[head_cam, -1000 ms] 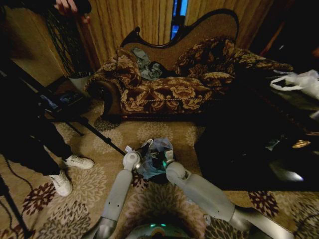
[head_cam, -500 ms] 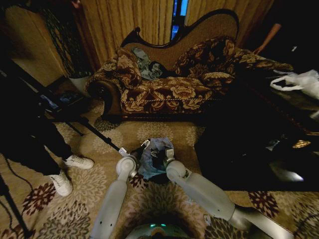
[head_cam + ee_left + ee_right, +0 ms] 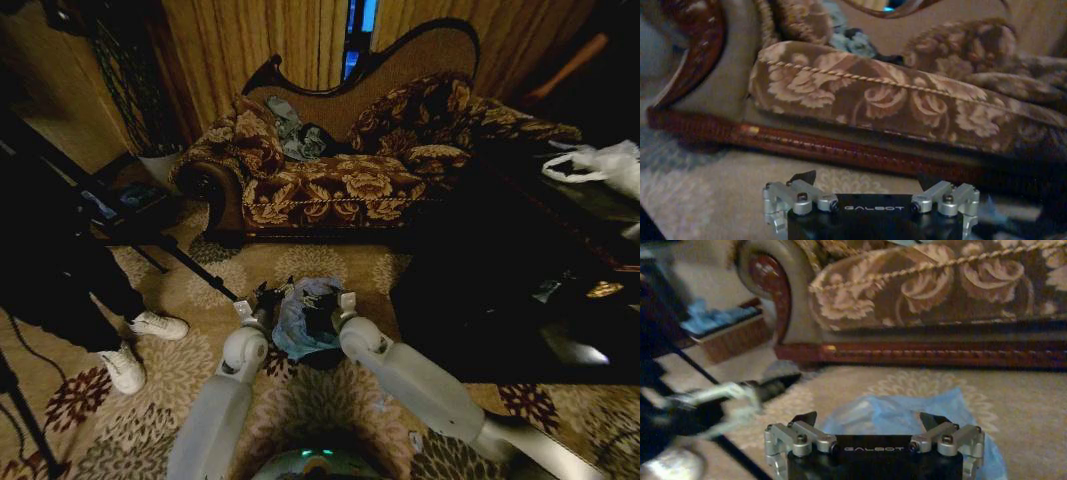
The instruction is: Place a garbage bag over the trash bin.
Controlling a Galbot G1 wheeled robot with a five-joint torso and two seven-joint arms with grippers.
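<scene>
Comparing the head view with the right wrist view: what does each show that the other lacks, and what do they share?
Head view alone: the bin, dark beneath the bag, the right gripper at the bag's right edge, the low table, a white bag on it, and a person's shoes.

Right wrist view alone: its own fingers spread open over the bag.

Both: the blue bag, the left gripper just left of it, the floral sofa and the patterned carpet.
</scene>
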